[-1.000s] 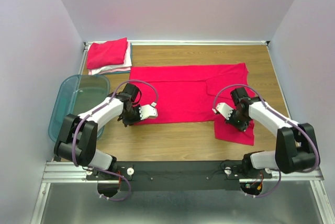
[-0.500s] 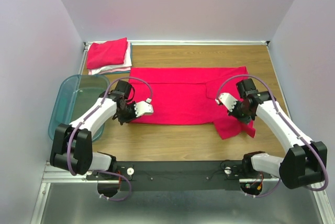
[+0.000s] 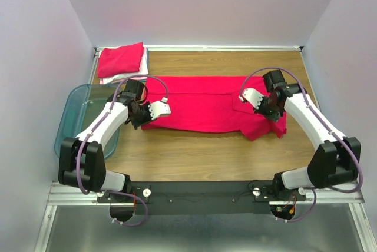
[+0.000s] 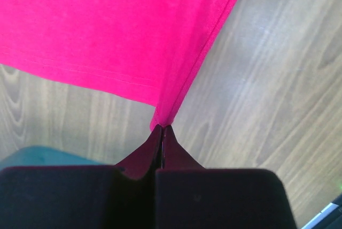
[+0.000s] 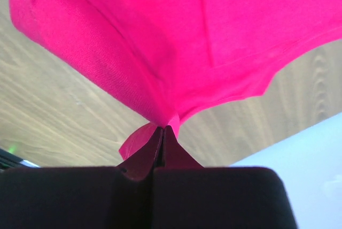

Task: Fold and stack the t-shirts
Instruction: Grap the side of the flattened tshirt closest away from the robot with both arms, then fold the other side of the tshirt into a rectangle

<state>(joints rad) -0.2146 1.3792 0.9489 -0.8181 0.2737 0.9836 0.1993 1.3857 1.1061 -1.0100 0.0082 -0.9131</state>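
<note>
A bright red-pink t-shirt (image 3: 206,103) lies spread across the middle of the wooden table, its near edge lifted and carried toward the back. My left gripper (image 3: 141,118) is shut on the shirt's near left corner (image 4: 163,119), held above the wood. My right gripper (image 3: 272,116) is shut on the shirt's near right part (image 5: 168,116), with cloth hanging in a fold from it. A stack of folded t-shirts (image 3: 122,62), red-pink on top with white and pale teal below, sits at the back left corner.
A translucent teal plastic bin (image 3: 82,116) stands at the left edge, next to my left arm; its rim shows in the left wrist view (image 4: 48,154). White walls close the table at the back and sides. A metal rail runs along the near edge.
Both grippers have moved toward the back of the table with the shirt's near edge, folding the near half over the far half. The right sleeve part has come up off the table.
</note>
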